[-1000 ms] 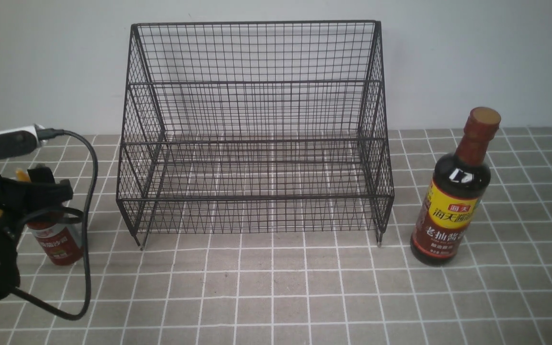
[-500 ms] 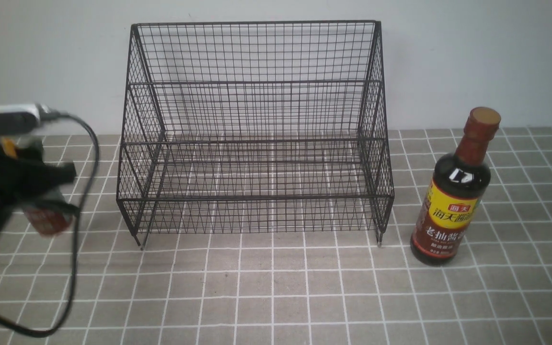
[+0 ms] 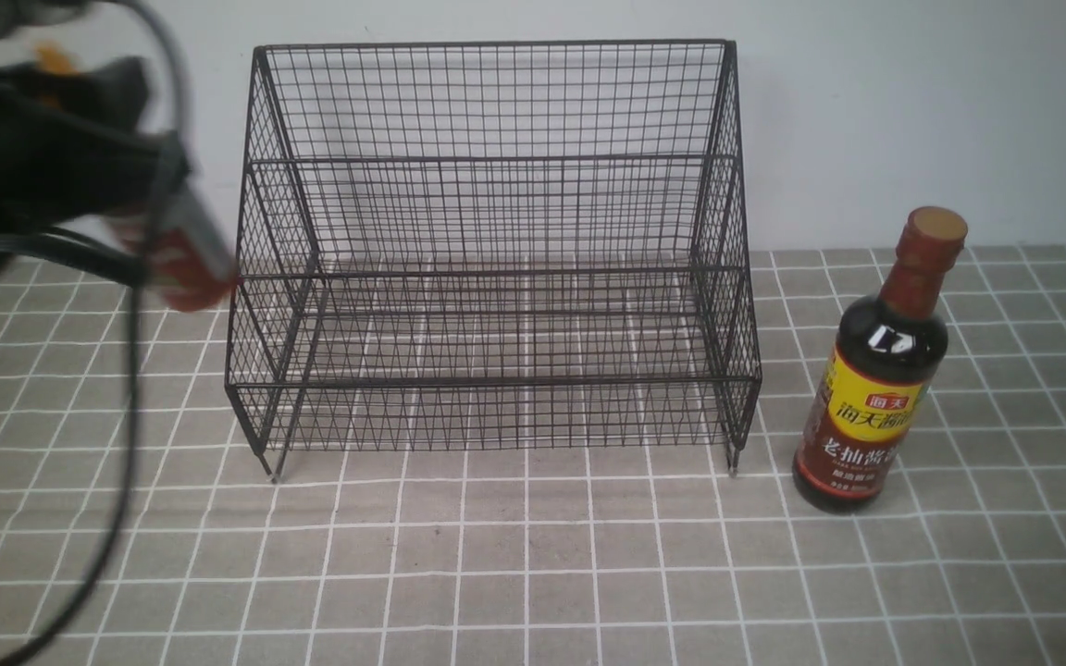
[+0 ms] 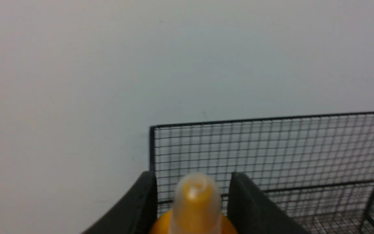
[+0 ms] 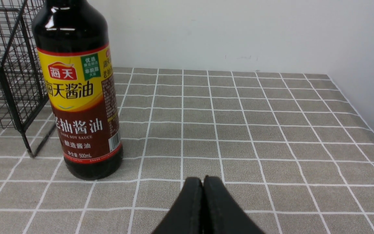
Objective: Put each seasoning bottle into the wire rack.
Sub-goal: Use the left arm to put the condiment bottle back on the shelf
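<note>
Left of the rack (image 3: 496, 381), my left gripper (image 4: 193, 195) grips the red bottle (image 3: 183, 254), raised off the tiles; I should clear its side before lowering. Right of the rack, the soy bottle (image 3: 866, 398) stands beside my closed right gripper (image 5: 203, 182).

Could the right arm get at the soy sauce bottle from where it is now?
Probably yes: the right claw is shut, so it would have to open, but nothing seems to stand between it and the soy sauce bottle.
</note>
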